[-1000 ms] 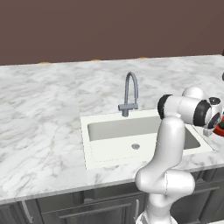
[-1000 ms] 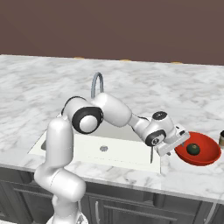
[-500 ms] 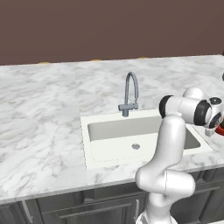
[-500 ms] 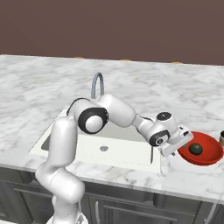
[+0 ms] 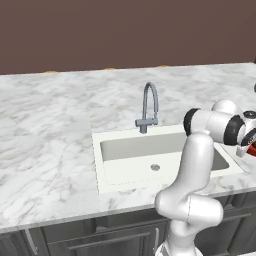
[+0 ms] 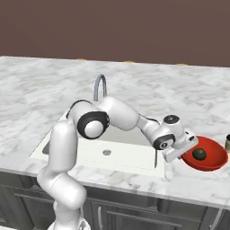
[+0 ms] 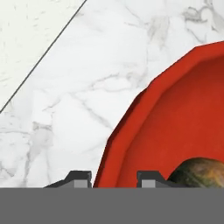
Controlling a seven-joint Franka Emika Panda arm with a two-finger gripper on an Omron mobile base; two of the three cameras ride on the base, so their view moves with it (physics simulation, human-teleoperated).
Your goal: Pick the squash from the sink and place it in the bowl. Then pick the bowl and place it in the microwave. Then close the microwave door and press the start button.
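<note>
**Squash in bowl, jaws astride the rim**

Marble counter runs wall to wall, one sink with one faucet. I count one bowl right of the sink, one squash inside it. Gripper is at the bowl's near rim, fingers either side of the wall, partly open. I can't tell whether they pinch it.
</note>
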